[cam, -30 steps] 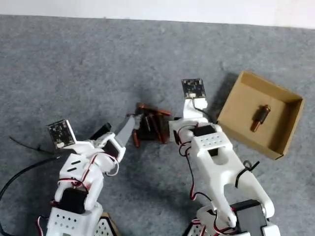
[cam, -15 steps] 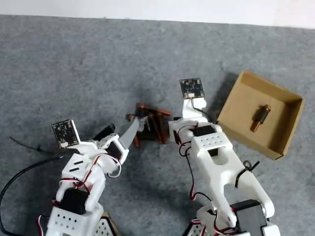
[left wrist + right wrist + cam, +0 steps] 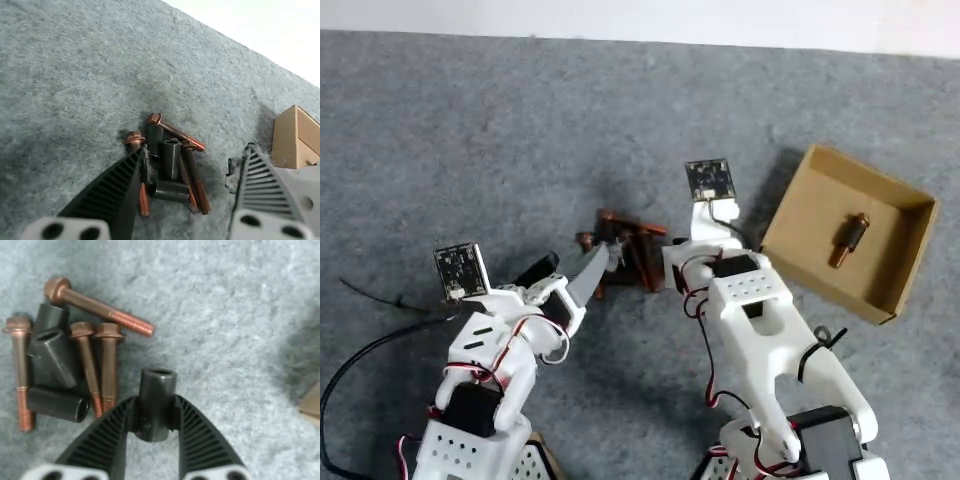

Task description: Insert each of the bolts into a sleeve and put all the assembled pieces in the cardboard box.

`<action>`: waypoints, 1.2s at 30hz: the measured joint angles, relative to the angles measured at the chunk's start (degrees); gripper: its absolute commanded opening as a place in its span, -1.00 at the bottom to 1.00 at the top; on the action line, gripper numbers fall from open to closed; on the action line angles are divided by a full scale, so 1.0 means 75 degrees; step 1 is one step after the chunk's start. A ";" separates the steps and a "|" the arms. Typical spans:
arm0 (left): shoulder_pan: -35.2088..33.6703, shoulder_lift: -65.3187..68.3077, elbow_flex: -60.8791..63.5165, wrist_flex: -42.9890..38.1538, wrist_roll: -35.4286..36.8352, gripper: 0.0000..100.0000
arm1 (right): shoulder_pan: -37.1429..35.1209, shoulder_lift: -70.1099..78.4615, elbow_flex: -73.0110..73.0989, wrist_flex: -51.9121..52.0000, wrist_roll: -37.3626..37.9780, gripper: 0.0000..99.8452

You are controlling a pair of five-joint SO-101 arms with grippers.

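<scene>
Left pincer, jaws part open, has edged to the right over the loose bolts in the middle of the bench, so a bolt pick looks close. Right pincer grips a sleeve just beside them, ready for insertion.

Counter surface: the counter is covered from left to right by a grey mat of felt-like, fibrous weave, mottled light and dark.
Mat condition: lies flat; no seam or fold can be made out.
Far edge: the mat ends in a straight line, beyond which a pale off-white strip runs across the far side. Whether this is wall or bare top cannot be told.
Left wrist view: the same pale area lies past the mat's far edge.
Light: even and diffuse.
Shadows: soft-edged and short, lying on the mat at centre and centre-right.
</scene>
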 measured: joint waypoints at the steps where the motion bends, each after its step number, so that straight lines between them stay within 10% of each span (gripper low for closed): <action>1: 0.0000 0.0000 0.0000 0.0000 0.0000 -0.44 | 0.0000 0.0000 0.0000 0.0000 0.0000 -0.99; 36: -0.0012 0.1090 -0.0445 -0.0844 -0.0738 -0.57 | 0.0000 0.0000 0.0281 -0.0434 0.0000 -0.99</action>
